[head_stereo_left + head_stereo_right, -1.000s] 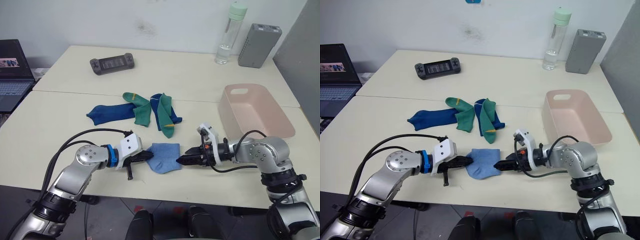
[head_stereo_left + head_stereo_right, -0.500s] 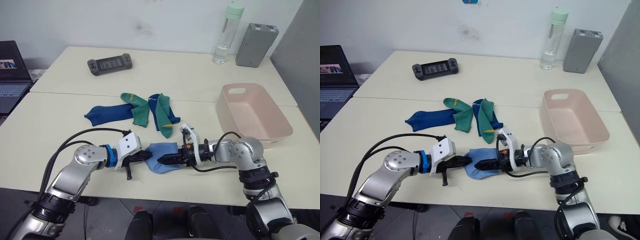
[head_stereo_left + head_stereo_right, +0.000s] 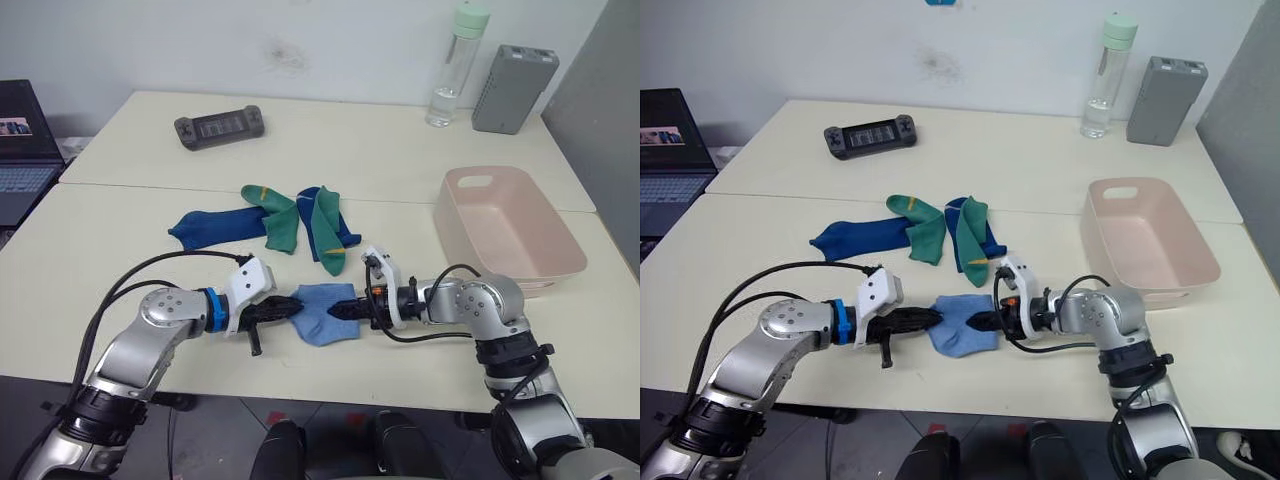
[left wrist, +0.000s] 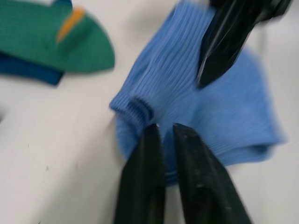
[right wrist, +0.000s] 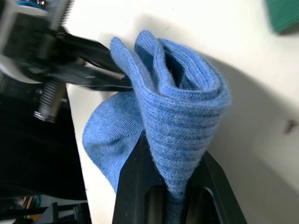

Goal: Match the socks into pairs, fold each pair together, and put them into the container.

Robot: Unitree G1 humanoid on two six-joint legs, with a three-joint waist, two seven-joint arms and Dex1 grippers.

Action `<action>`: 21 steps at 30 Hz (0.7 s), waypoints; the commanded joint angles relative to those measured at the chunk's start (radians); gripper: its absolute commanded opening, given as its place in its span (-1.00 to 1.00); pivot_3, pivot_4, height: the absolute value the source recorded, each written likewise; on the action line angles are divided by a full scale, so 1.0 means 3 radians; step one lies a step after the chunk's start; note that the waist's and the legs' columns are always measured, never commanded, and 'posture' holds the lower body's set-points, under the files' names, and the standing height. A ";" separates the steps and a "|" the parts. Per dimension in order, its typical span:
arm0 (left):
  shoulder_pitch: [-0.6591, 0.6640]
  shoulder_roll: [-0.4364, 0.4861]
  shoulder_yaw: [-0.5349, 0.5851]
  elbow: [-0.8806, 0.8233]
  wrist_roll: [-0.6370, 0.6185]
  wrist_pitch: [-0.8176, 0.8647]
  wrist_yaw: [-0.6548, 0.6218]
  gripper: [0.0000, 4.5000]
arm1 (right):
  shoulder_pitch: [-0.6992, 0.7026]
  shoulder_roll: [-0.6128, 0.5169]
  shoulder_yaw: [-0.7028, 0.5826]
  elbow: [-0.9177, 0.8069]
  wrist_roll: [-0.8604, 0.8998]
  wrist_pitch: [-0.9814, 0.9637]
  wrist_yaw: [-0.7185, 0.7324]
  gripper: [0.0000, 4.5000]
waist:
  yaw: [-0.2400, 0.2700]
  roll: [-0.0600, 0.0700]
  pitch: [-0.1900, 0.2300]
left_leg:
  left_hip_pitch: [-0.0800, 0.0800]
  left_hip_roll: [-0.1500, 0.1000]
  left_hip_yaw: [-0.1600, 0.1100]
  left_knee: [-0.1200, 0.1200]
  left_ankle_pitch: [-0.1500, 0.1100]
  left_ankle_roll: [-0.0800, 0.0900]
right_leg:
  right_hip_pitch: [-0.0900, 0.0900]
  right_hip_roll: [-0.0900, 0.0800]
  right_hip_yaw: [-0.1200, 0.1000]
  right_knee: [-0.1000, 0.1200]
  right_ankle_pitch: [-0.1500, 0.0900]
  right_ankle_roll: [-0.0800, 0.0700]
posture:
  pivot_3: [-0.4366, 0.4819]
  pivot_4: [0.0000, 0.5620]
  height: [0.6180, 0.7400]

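Near the table's (image 3: 120,230) front edge, head views: light blue socks (image 3: 322,312) between both grippers; pink tub (image 3: 510,230) at right edge, nothing inside. Left wrist view: left gripper (image 4: 163,140) pinches the socks' cuff, fingers nearly together. Right wrist view: right gripper (image 5: 170,196) clamps the folded socks.

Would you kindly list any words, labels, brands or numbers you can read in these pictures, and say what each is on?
None can be read.
Laptop: its screen shows a small picture, too small to read.
Handheld console: its screen shows faint marks, too small to read.
Bottle, grey box, pink container and socks: no text visible.
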State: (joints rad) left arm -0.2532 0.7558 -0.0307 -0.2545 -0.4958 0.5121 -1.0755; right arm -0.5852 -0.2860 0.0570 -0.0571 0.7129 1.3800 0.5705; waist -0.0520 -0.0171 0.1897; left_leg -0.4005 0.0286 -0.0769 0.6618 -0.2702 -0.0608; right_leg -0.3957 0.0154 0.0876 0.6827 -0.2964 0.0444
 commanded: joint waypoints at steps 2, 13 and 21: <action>-0.0284 0.0129 0.0282 -0.0370 -0.0462 0.0358 -0.0046 -0.06 | -0.0219 -0.0258 -0.0329 -0.0375 0.0246 0.0068 0.0135 -1.00 | -0.0006 0.0000 0.0000 | 0.0002 0.0000 0.0001 -0.0001 0.0000 0.0000 | 0.0001 0.0000 0.0001 0.0000 0.0000 0.0000 | -0.05 -0.47 1.00; -0.1538 -0.0608 0.0081 -0.0254 -0.0420 0.0610 0.0827 0.98 | -0.0903 -0.1270 -0.0875 -0.0328 0.0236 -0.0289 0.0325 -1.00 | 0.0017 0.0001 0.0002 | 0.0000 -0.0003 0.0003 -0.0001 0.0000 0.0000 | 0.0001 0.0001 0.0002 -0.0004 0.0000 0.0001 | -0.05 -0.47 1.00; -0.1961 -0.1292 -0.0152 -0.0018 -0.0182 0.0492 0.1283 0.98 | -0.1176 -0.2305 -0.0265 0.0641 -0.1163 -0.2308 0.0827 -1.00 | 0.0027 0.0001 0.0003 | 0.0001 -0.0003 0.0021 -0.0002 -0.0002 0.0003 | -0.0004 -0.0001 0.0020 -0.0008 0.0000 0.0001 | -0.05 -0.47 1.00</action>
State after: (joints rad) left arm -0.8289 0.3829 -0.0666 -0.2582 -0.5666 0.6852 -0.7136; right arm -0.9092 -0.9584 -0.0298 0.0967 0.4404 0.8149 0.8077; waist -0.0439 -0.0169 0.1906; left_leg -0.4000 0.0279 -0.0696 0.6612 -0.2706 -0.0600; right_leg -0.3975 0.0152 0.0946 0.6806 -0.2963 0.0447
